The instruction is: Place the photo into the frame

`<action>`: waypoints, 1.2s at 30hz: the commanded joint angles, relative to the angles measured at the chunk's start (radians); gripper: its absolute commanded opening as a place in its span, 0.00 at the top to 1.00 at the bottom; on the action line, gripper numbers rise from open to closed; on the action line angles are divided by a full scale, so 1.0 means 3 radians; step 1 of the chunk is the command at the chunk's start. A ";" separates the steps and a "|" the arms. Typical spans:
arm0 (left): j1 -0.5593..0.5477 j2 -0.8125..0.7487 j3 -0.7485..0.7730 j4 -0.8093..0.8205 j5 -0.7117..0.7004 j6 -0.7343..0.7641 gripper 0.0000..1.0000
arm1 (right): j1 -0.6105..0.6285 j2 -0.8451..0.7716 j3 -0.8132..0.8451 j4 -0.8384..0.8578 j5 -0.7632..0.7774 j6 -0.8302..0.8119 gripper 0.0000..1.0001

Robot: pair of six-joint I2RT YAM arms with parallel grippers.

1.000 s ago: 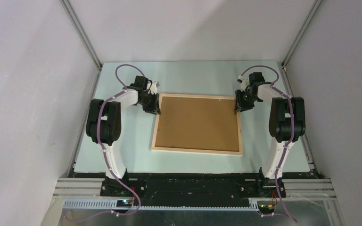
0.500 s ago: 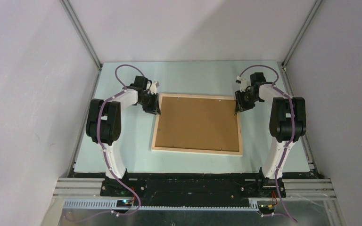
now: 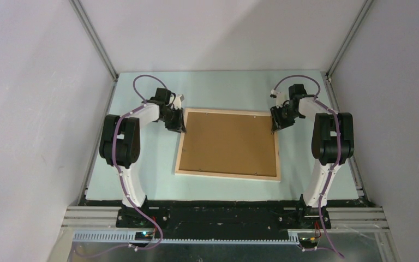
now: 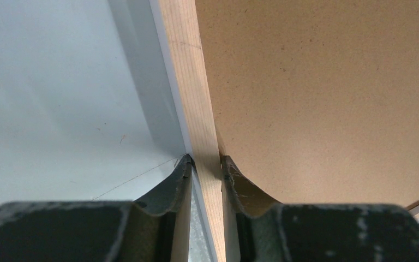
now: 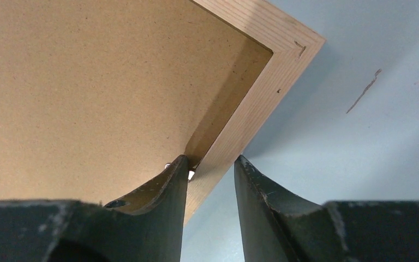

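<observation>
The frame (image 3: 226,176), pale wood, lies flat mid-table with a brown backing board (image 3: 228,142) filling it. The photo is hidden. My left gripper (image 3: 179,129) is at the far-left corner; in the left wrist view, the left gripper (image 4: 205,161) is shut on the frame's left rail (image 4: 188,82), one finger outside and one over the board (image 4: 316,93). My right gripper (image 3: 275,126) is at the far-right corner. There the right gripper (image 5: 211,161) straddles the right rail (image 5: 262,82) open: the inner finger touches the rail, the outer one stands apart over the table.
A small metal tab (image 5: 191,174) glints beside the right gripper's inner finger. The pale green table (image 3: 142,164) is walled by grey panels left, right and behind. Both arm bases sit at the near edge.
The right wrist has shifted slightly at the frame's far-right corner and its jaws stand a touch wider. The left arm and the frame have not moved.
</observation>
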 commanded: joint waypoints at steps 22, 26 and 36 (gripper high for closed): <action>-0.0022 0.0137 -0.0020 -0.0075 0.0113 0.0023 1.00 | -0.0166 0.0147 0.0246 -0.0351 -0.0118 0.0346 0.50; -0.0023 0.0137 -0.0019 -0.0071 0.0121 0.0023 1.00 | -0.0169 0.0164 0.0248 -0.0367 -0.0157 0.0392 0.50; -0.0017 0.0142 -0.0015 -0.0075 0.0125 0.0023 1.00 | -0.0111 0.0136 0.0186 -0.0334 -0.0041 0.0329 0.51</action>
